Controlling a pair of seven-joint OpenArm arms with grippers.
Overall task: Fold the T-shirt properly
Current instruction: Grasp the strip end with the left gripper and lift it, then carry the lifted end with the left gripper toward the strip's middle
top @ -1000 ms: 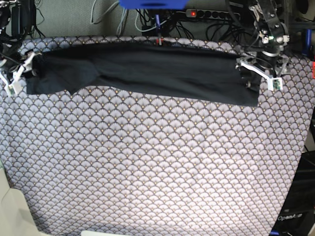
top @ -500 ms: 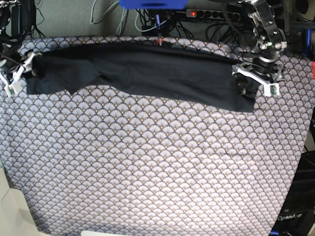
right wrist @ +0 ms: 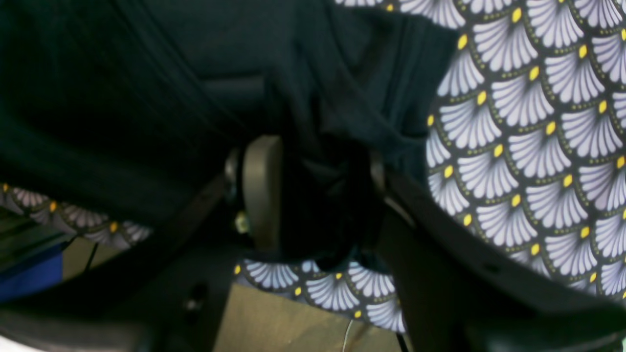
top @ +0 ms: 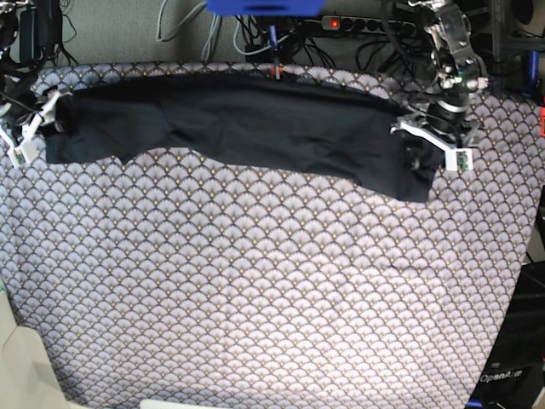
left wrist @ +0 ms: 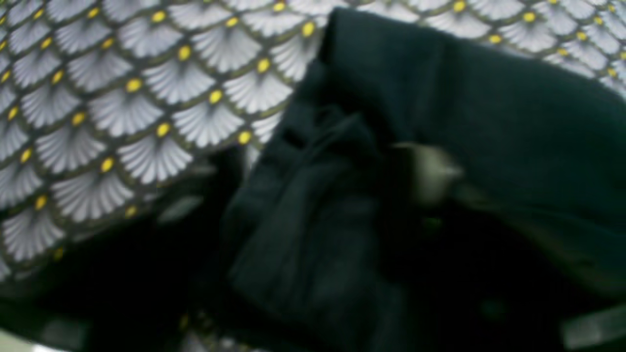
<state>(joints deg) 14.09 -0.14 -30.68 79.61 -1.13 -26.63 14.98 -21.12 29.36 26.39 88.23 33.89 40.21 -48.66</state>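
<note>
The black T-shirt [top: 247,123] lies as a long narrow band across the far side of the table. My left gripper [top: 428,146] is at the band's right end, closing on a bunch of cloth. In the left wrist view the T-shirt [left wrist: 489,98] is gathered between the fingers of the left gripper [left wrist: 313,195], and the picture is blurred. My right gripper [top: 38,128] is at the band's left end. In the right wrist view the right gripper [right wrist: 318,195] is part open around a dark fold of the T-shirt [right wrist: 146,73], beside a tan pad [right wrist: 261,190].
A fan-patterned tablecloth [top: 272,290] covers the table. Cables and a power strip [top: 358,24] run behind the far edge, with a blue object [top: 264,7] above. A pale surface [top: 21,366] sits beyond the table's front left corner.
My left gripper is closing on the shirt's right end and has moved left, dragging that end inward. The right gripper and the left end have not moved.
</note>
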